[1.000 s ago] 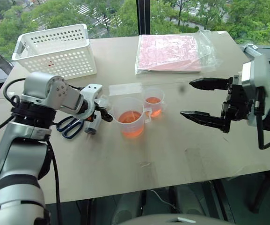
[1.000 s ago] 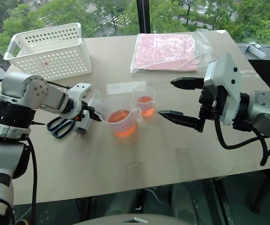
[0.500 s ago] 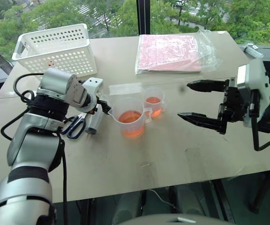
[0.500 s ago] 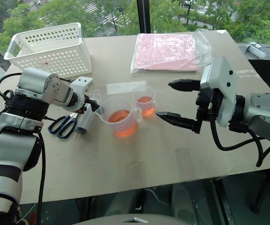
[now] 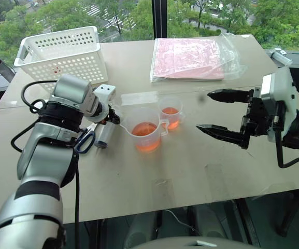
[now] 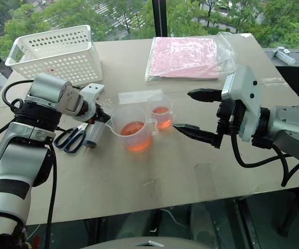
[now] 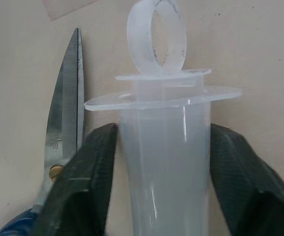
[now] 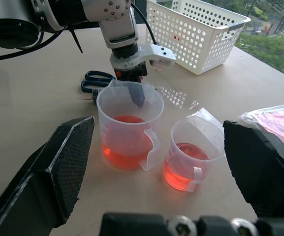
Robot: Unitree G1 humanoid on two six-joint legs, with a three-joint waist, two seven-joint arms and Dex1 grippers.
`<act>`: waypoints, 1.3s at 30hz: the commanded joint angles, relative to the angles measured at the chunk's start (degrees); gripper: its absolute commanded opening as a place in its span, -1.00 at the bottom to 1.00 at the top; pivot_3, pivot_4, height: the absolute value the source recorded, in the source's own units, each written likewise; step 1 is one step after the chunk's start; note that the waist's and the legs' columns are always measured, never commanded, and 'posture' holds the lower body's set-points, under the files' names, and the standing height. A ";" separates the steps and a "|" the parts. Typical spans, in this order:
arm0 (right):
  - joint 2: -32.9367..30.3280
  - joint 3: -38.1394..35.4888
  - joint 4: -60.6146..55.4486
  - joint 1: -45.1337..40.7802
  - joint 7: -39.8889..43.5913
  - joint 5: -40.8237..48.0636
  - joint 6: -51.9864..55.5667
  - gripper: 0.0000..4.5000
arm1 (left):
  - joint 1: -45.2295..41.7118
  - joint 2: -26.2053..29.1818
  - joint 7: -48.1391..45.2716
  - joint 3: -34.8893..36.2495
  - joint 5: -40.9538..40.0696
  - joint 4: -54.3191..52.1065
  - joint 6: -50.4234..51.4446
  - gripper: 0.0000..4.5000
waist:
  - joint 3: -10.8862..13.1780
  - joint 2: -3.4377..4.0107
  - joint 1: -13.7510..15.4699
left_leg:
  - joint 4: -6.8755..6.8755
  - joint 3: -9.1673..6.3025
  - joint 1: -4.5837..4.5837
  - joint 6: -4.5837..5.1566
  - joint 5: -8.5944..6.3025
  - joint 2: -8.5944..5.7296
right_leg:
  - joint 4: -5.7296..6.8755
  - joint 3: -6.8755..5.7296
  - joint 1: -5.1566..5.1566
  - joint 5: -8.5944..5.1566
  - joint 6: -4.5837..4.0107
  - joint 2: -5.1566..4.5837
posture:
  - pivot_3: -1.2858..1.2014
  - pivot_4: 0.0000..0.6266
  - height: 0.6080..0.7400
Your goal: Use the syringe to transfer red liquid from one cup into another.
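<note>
We clamp left gripper (image 7: 162,162) shut around syringe (image 7: 164,142) barrel, left-centre, for lifting; right gripper (image 5: 223,113) waits, wide open and empty.

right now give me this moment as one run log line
left end effector: shut on syringe on table beside scissors | right end effector: open, above table | big cup, small cup: red liquid in both

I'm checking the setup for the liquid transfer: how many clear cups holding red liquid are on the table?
2. The larger handled cup stands beside the syringe; the smaller cup stands beside it, on its handle side. None looks hidden.
</note>
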 commanded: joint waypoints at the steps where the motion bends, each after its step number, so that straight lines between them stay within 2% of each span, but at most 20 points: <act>1: -0.03 -1.12 -1.25 -0.30 -0.02 -0.11 -1.23 1.00 | 0.42 -0.33 0.48 3.37 1.13 -1.59 0.94 -0.37 | 0.00 0.00 -0.01 | 0.00 0.00 0.00 0.00 0.00 0.00 | 0.00 -0.01 0.00 0.00 0.00 0.00 | 0.03 -0.52 1.00; 6: -0.08 -0.97 -0.95 -0.50 0.32 -0.08 -1.20 1.00 | 1.82 -1.88 0.86 12.86 -0.41 -6.49 -3.23 -0.37 | 0.00 -0.01 0.14 | 0.01 -0.03 -0.01 0.00 0.00 0.01 | 0.01 0.00 0.00 0.00 0.00 -0.01 | 0.03 -0.52 1.00; 9: -0.23 -1.09 -0.91 -0.41 0.48 -0.02 -1.12 1.00 | 3.77 -0.78 -1.25 19.06 -2.59 -11.84 -7.13 -0.37 | 0.02 -0.03 0.13 | 0.03 -0.07 -0.04 -0.01 0.00 0.01 | -0.01 0.01 -0.01 0.00 0.00 -0.02 | 0.03 -0.52 1.00; 13: -0.12 -0.98 -0.28 -0.92 0.71 0.17 -0.98 1.00 | 6.04 -0.25 -5.49 31.38 -8.84 -20.24 -13.06 -0.37 | 0.03 -0.05 -0.29 | 0.00 -0.01 -0.10 -0.01 0.00 0.03 | -0.02 0.05 -0.14 0.00 0.00 -0.02 | 0.03 -0.52 1.00; 16: 0.22 -0.48 0.72 -1.75 1.24 -0.12 -1.16 1.00 | 5.99 0.34 -8.25 36.24 -11.79 -23.61 -18.28 -0.37 | 0.03 -0.05 -0.12 | -0.01 0.00 -0.15 -0.02 0.01 0.04 | -0.02 0.03 -0.22 0.00 -0.01 -0.02 | 0.03 -0.52 1.00; 19: 0.70 0.21 1.86 -2.94 1.86 -0.36 -1.27 1.00 | 3.37 0.82 -11.49 41.80 -16.60 -22.12 -20.01 -0.37 | 0.03 -0.05 -0.08 | 0.02 0.03 -0.14 -0.02 0.01 0.03 | -0.01 -0.01 -0.21 0.01 -0.01 -0.01 | 0.03 -0.52 1.00; 24: 1.86 0.91 3.53 -4.71 2.33 -1.28 -1.44 1.00 | 2.60 1.06 -15.54 44.69 -19.64 -22.61 -27.56 -0.37 | 0.03 -0.05 -0.10 | 0.03 0.02 -0.14 -0.02 0.01 0.02 | -0.01 -0.14 -0.20 0.01 0.00 -0.01 | 0.03 -0.52 1.00; 28: 5.63 0.43 6.47 -7.01 -0.63 -1.79 -2.40 1.00 | 6.26 -4.65 -17.54 46.34 -24.72 -30.18 -34.67 -0.37 | 0.03 -0.05 -0.07 | 0.03 0.02 -0.12 -0.02 0.01 0.03 | -0.01 -0.12 -0.16 0.01 0.00 -0.02 | 0.03 -0.52 1.00; 30: 11.01 -0.99 10.23 -12.02 -6.81 -1.10 -3.68 1.00 | 10.19 -8.55 -18.36 45.22 -27.72 -35.95 -36.37 -0.37 | 0.03 -0.06 -0.18 | 0.09 -0.02 -0.14 -0.02 0.01 0.03 | -0.01 -0.11 -0.12 0.01 -0.01 -0.03 | 0.03 -0.52 1.00; 33: 16.72 -1.91 13.94 -17.59 -12.00 -0.04 -4.66 1.00 | 15.60 -11.20 -20.42 42.81 -29.27 -41.05 -39.03 -0.37 | 0.03 -0.05 -0.36 | 0.07 0.07 -0.06 -0.02 0.01 0.04 | 0.03 -0.02 -0.13 0.02 -0.01 0.00 | 0.03 -0.52 1.00; 39: 23.61 -1.58 17.54 -23.26 -16.15 -0.78 -6.21 1.00 | 22.93 -9.59 -27.46 39.97 -32.51 -42.01 -40.04 -0.37 | 0.02 -0.01 -0.57 | -0.08 0.11 0.01 -0.03 0.01 0.06 | 0.03 0.00 -0.16 0.02 -0.02 0.06 | 0.03 -0.52 1.00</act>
